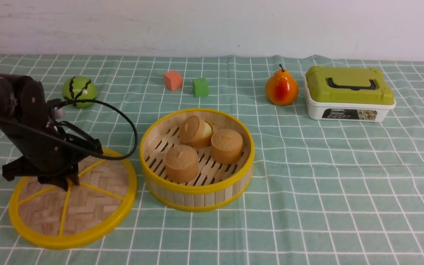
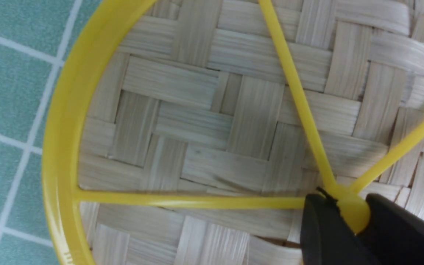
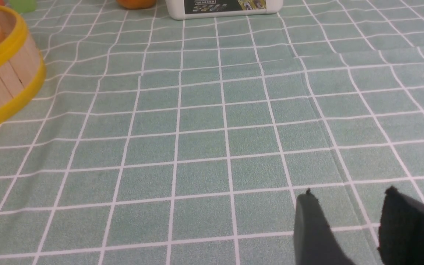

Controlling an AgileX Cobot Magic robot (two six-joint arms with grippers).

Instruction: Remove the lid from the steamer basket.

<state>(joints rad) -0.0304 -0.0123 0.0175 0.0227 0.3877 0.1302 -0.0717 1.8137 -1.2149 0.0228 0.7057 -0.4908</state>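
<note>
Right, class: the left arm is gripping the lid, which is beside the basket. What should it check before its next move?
1. Lid off the steamer basket: ok, it lies beside it on the cloth.
2. Lid settled flat on the cloth: ok.
3. Left end effector closed on the knob: ok, one finger on each side.
4. Gap between lid rim and basket: cannot tell, they look very close.
5. Right end effector out of the way: ok, open over bare cloth, holding nothing.
</note>
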